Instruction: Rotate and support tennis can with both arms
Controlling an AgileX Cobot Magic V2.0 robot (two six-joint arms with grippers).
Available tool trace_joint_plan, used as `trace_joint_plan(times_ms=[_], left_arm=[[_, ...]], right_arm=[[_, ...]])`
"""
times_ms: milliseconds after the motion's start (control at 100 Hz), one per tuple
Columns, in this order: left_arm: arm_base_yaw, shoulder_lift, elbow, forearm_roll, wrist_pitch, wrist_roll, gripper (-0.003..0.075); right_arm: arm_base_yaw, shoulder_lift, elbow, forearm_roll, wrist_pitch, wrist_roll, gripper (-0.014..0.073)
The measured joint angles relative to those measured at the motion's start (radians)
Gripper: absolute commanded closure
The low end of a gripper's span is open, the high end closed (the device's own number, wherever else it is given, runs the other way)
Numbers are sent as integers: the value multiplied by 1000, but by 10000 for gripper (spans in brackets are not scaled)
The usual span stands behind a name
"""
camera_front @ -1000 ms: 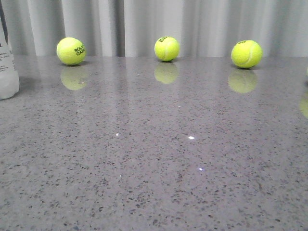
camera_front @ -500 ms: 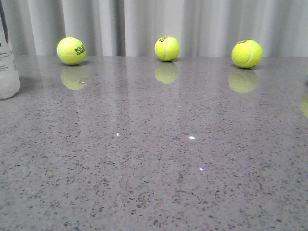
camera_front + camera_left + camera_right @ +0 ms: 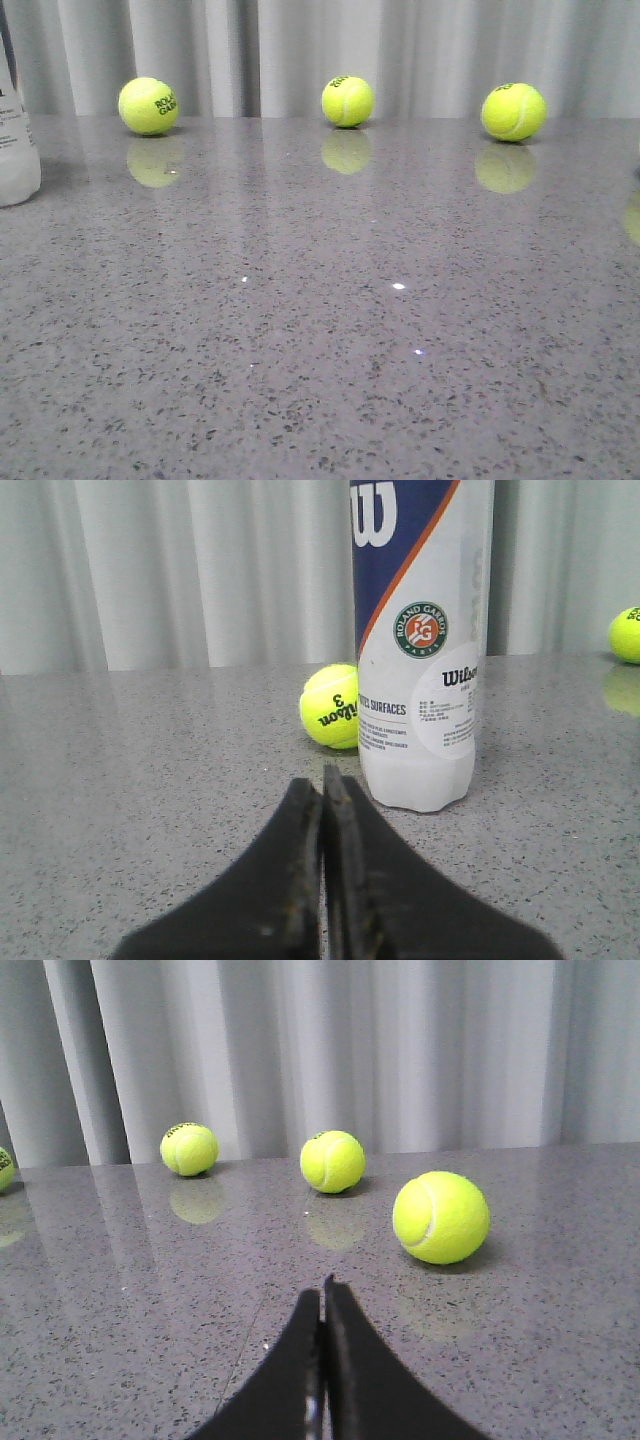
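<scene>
The tennis can [image 3: 422, 640] stands upright on the grey speckled table [image 3: 320, 350], out at the far left edge of the front view [image 3: 14, 130], where only a sliver of its pale lower end shows. From the left wrist camera its white and navy label with the orange stripe faces us, the clear base planted flat on the tabletop; whether anything sits inside is hard to tell through the label. A tennis ball [image 3: 330, 706] marked with brand lettering sits just beside the can, partly tucked behind it. The left gripper [image 3: 322, 790] hovers above the table with its two black fingers pressed together, holding nothing, the can near but apart from its tips. The right gripper [image 3: 322, 1300] is likewise pinched closed and empty, facing three balls, the nearest one [image 3: 441, 1217] well clear of its tips. In the front view three balls line the back edge before the curtain [image 3: 320, 50]: left [image 3: 148, 105], middle [image 3: 347, 101], right [image 3: 513, 111].
</scene>
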Motion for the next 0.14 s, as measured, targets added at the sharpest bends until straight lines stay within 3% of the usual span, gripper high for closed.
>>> trace_joint_plan(times_ms=[140], left_arm=[[0, 0, 0, 0, 0, 0, 741]], right_arm=[[0, 0, 0, 0, 0, 0, 664]])
